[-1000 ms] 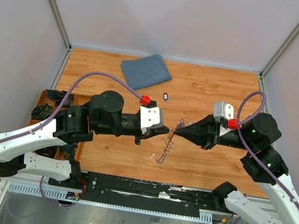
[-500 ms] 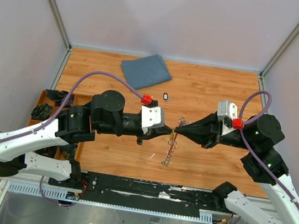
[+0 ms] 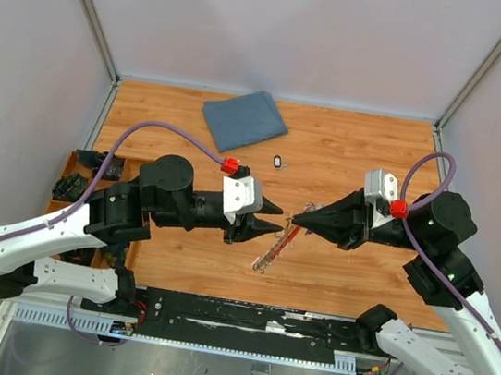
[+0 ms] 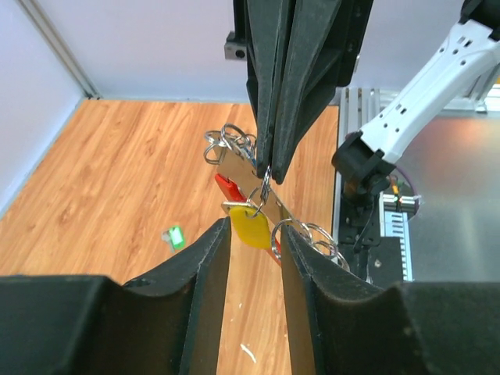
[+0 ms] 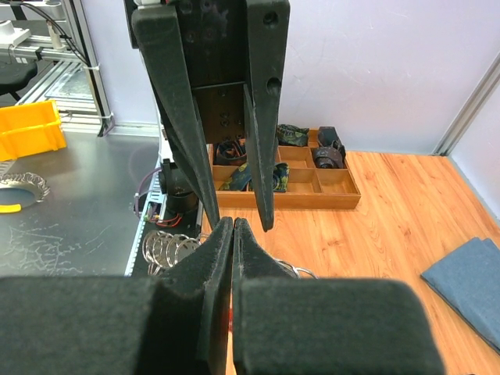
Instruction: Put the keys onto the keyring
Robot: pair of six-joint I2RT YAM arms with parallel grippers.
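Observation:
My right gripper [image 3: 294,220] is shut on the keyring [image 3: 276,245], pinching a small ring at its tips. The red loop [image 4: 226,186] and the silvery chain rings [image 4: 230,144] hang from it above the table. The yellow key [image 4: 250,227] hangs on that small ring, just beyond my left gripper [image 4: 255,231], which is open, its fingers on either side and not touching. In the top view my left gripper [image 3: 275,213] sits just left of the right one. A second small key [image 3: 277,161], green-looking in the left wrist view [image 4: 173,237], lies on the table. In the right wrist view my shut gripper [image 5: 233,223] hides the yellow key.
A folded blue cloth [image 3: 244,119] lies at the back of the wooden table. A wooden compartment tray [image 3: 80,173] with dark items stands at the left edge; it also shows in the right wrist view [image 5: 312,195]. Grey walls close in the sides and back.
My left gripper has opened. The keyring stays in the right gripper, and its chain now slants down to the left.

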